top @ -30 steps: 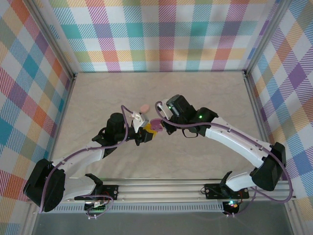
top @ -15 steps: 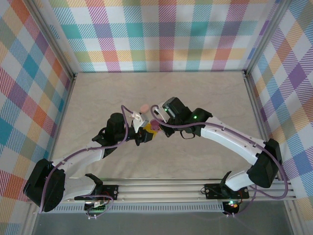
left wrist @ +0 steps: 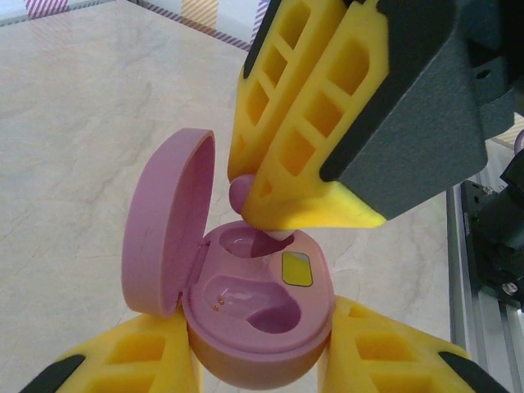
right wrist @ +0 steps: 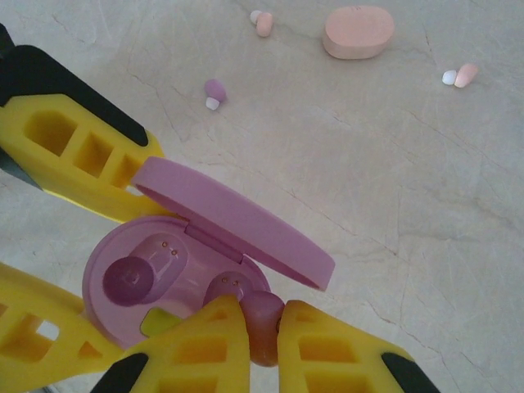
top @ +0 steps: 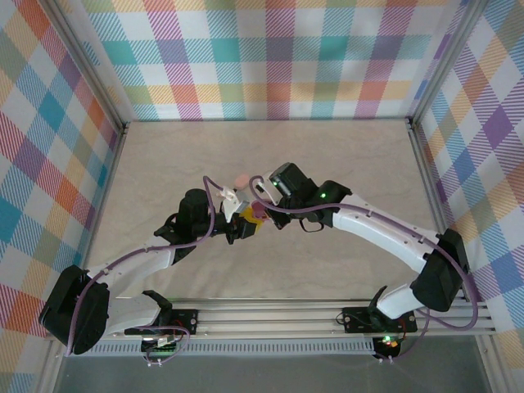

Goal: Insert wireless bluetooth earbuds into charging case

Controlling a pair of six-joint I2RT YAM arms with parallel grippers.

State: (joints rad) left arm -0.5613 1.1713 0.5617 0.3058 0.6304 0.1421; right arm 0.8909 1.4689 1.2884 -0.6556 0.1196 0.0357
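My left gripper [left wrist: 258, 364] is shut on the open purple charging case [left wrist: 262, 327], its lid [left wrist: 168, 221] swung up to the left. Both slots of the case show their small contacts. My right gripper [right wrist: 262, 327] is shut on a purple earbud [right wrist: 262, 315], and its yellow fingers [left wrist: 303, 139] hang over the case's far slot. The earbud's [left wrist: 240, 192] white tip reaches the rim of that slot. In the top view the two grippers [top: 246, 221] [top: 260, 209] meet at the middle of the table.
On the marble table beyond lie a loose purple earbud [right wrist: 214, 92], two pale pink earbuds [right wrist: 262, 22] [right wrist: 460, 75] and a shut salmon-pink case [right wrist: 359, 31] [top: 241, 179]. Plaid walls enclose the table on three sides.
The right arm has come down a little and brought its earbud in over the held case. The left arm has stayed in place.
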